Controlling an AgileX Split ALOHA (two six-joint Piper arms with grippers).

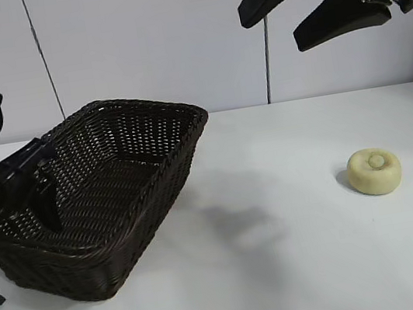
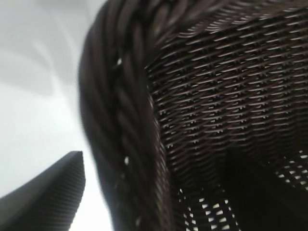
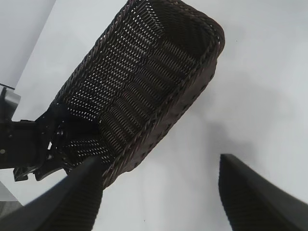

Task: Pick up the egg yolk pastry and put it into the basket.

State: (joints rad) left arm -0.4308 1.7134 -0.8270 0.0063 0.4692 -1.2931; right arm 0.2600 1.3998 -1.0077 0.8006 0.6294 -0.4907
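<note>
While the small round cream-yellow egg yolk pastry [image 1: 374,171] lies on the white table [image 1: 287,268], well apart from the large dark brown woven wicker basket [image 1: 118,192], the left gripper [image 1: 40,198] straddles the basket's rim, 1 finger inside, not visibly clamped. The right gripper [image 1: 316,0] hangs high, jaws wide, empty.

Level exterior camera faces the arms; both wrist cameras share the basket [image 1: 130,191].

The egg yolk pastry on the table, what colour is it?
Pale cream-yellow, the egg yolk pastry shows best in the exterior view.
</note>
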